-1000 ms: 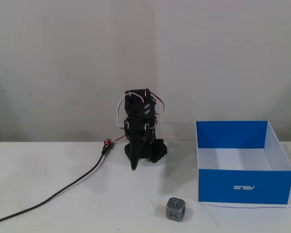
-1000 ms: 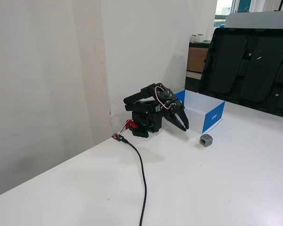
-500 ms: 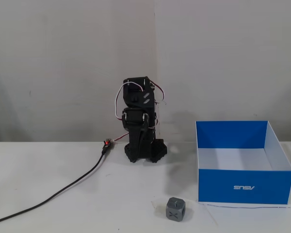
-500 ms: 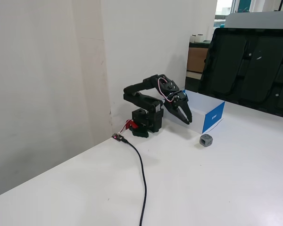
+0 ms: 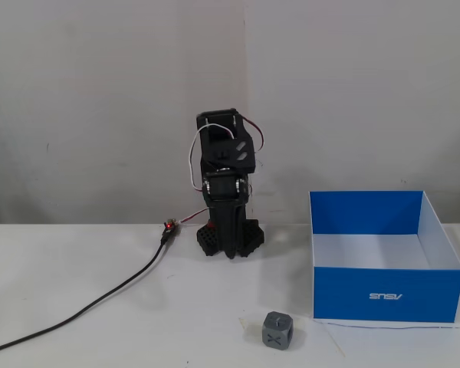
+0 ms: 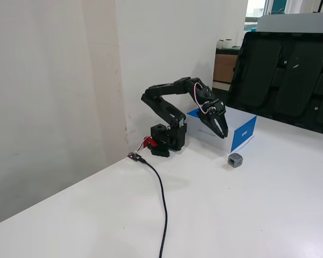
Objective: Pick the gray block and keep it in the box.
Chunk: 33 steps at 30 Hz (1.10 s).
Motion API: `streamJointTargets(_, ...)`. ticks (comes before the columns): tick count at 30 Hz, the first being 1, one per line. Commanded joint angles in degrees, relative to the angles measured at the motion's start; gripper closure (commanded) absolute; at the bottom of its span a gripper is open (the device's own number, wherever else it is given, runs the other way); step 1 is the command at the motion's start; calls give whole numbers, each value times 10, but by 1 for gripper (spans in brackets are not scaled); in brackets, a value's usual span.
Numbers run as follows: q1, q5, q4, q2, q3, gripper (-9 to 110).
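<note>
The gray block (image 5: 276, 331) sits on the white table near the front, an X on the face toward the camera; it also shows in the other fixed view (image 6: 235, 159). The blue box (image 5: 345, 291) with a white logo and white inside stands to the block's right and slightly behind it, and it looks empty. It shows behind the gripper in the other fixed view (image 6: 247, 130). My gripper (image 5: 231, 251) hangs from the folded black arm, pointing down, well behind and left of the block. Its jaws look shut and empty (image 6: 224, 134).
A black cable (image 5: 100, 303) runs from a small connector (image 5: 169, 228) by the arm's base to the front left edge. A white wall stands close behind the arm. Large black panels (image 6: 285, 70) lean at the far side of the table.
</note>
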Motion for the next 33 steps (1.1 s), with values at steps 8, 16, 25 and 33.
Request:
streamJointTargets(8, -38, 92, 5, -177, -139, 101)
streamJointTargets(16, -76, 152, 4, -248, -167, 101)
streamJointTargets(25, -90, 191, 15, -393, -252, 101)
streamJointTargets(33, -122, 229, 18, -477, -297, 101)
